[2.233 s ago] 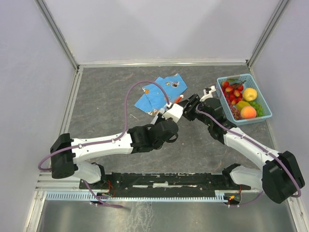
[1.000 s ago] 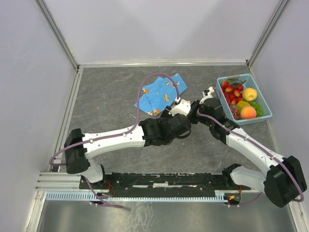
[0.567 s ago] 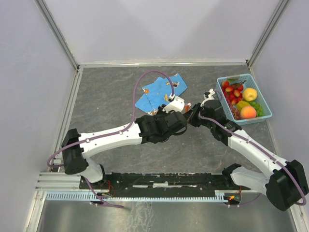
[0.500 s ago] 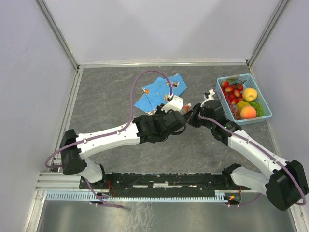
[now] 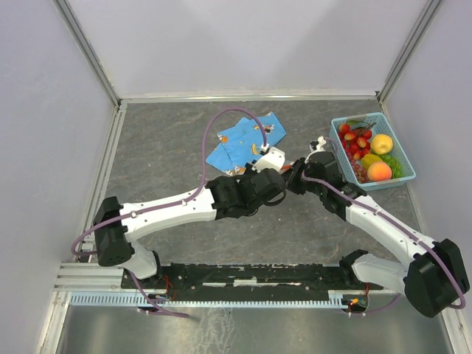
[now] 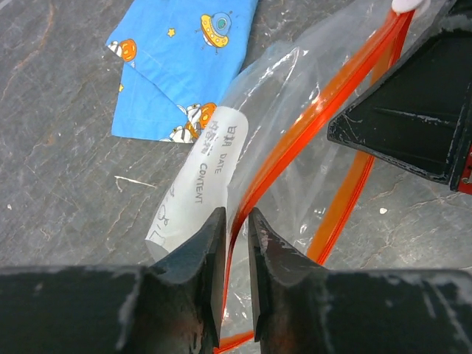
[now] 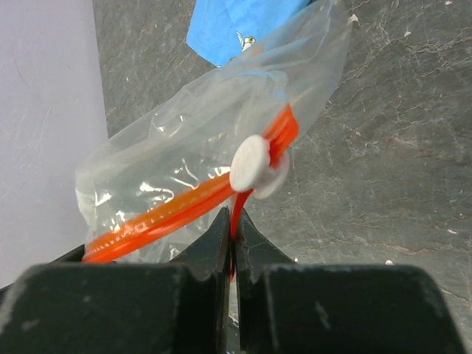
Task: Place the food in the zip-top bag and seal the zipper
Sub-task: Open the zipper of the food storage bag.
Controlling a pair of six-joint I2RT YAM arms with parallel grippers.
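**Both grippers on the zipper, food in the basket**

Top view: left gripper [image 5: 280,169] and right gripper [image 5: 295,177] meet tip to tip mid-table [image 5: 162,155], just near of the blue cloth [image 5: 243,140]. From here I can't tell what the jaws are doing, and I can barely make out the bag between them. The food [image 5: 366,151] is all in the light-blue basket [image 5: 357,118] at far right, well apart from the grippers: strawberries, lemon, orange, grapes.

Left wrist: this view shows the zip-top bag [image 6: 269,77], clear, crinkled and lifted off the table, with nothing in it that I can see apart from a white label [image 6: 195,188]. The zipper [image 6: 317,118] runs diagonally, and one track passes between the left fingers, which are pinched nearly together on it. A second orange track splits off lower down, so the mouth is open. The right gripper's black body sits at upper right, beside the strip.

Right wrist: right fingers are pressed fully together on the zipper, just under a white slider tab [image 7: 251,166]. The bag hangs off the far side, with the cloth beyond it.
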